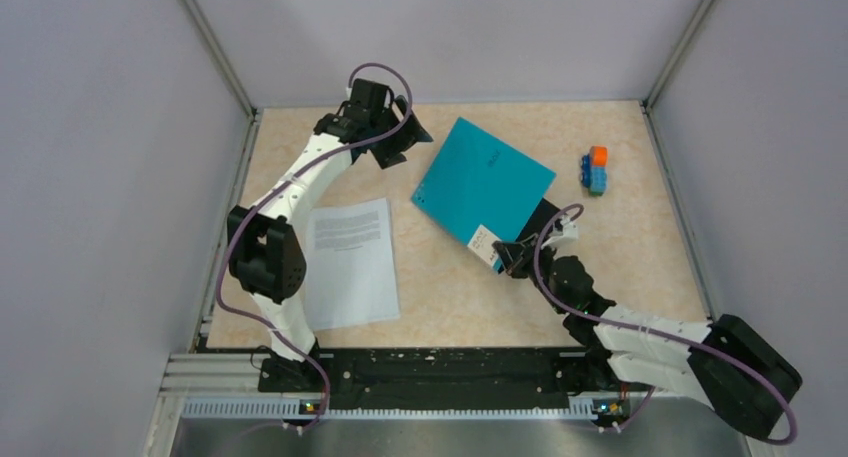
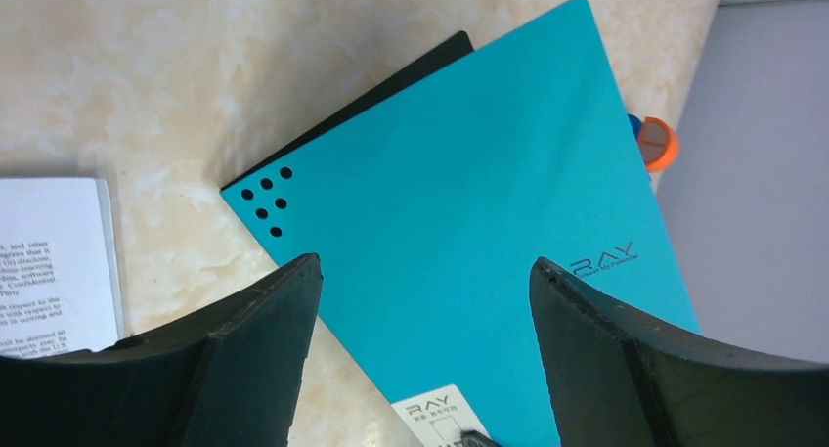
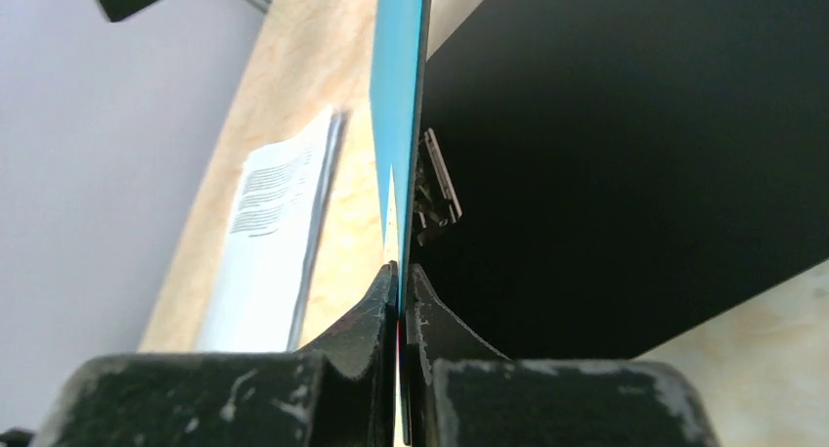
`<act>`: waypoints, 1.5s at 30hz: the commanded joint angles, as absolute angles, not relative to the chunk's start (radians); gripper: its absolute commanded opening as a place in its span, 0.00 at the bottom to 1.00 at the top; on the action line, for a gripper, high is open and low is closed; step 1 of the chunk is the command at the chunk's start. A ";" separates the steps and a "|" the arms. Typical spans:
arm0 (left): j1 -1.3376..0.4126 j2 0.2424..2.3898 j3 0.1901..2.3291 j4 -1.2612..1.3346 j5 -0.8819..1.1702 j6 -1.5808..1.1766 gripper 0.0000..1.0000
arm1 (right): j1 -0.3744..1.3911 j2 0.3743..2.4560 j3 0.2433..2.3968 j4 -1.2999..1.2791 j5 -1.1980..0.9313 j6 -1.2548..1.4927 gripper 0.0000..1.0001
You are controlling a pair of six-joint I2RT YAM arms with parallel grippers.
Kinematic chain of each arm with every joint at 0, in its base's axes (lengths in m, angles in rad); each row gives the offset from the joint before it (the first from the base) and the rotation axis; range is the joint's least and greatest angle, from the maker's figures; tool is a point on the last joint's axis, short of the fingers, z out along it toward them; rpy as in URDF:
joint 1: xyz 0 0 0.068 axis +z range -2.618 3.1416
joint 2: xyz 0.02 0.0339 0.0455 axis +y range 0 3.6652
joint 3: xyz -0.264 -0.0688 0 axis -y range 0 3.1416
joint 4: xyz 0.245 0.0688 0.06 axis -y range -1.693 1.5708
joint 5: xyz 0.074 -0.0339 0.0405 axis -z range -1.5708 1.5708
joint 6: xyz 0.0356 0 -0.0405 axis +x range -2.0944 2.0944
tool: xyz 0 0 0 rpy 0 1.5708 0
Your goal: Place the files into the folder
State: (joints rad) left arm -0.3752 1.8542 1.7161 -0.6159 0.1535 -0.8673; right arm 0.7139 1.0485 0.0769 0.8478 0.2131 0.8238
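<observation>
The teal folder lies at the middle back of the table, its cover lifted at the near corner by the white label. My right gripper is shut on that cover edge; the black inside and its metal clip show beneath. My left gripper hovers open just left of the folder's far part, holding nothing. The files lie as a white printed stack on the table left of the folder.
A small orange-and-blue toy block stack stands right of the folder near the back right. Grey walls enclose the table on three sides. The left arm arches over the files' left edge.
</observation>
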 commanded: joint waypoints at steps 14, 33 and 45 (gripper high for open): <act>-0.411 1.695 1.727 -0.664 0.153 -0.927 0.81 | 1.197 1.159 0.357 0.384 0.958 0.325 0.00; -0.419 1.578 1.687 -0.707 0.129 -0.848 0.76 | 1.361 1.358 0.517 0.333 1.117 0.196 0.00; -0.427 1.625 1.643 -0.744 0.061 -0.693 0.67 | 1.392 1.472 0.611 0.273 1.141 0.169 0.00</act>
State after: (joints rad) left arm -0.4240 1.6367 1.6707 -0.7345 0.1307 -0.7811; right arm 1.3773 1.4624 0.5598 0.3042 1.1034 0.1890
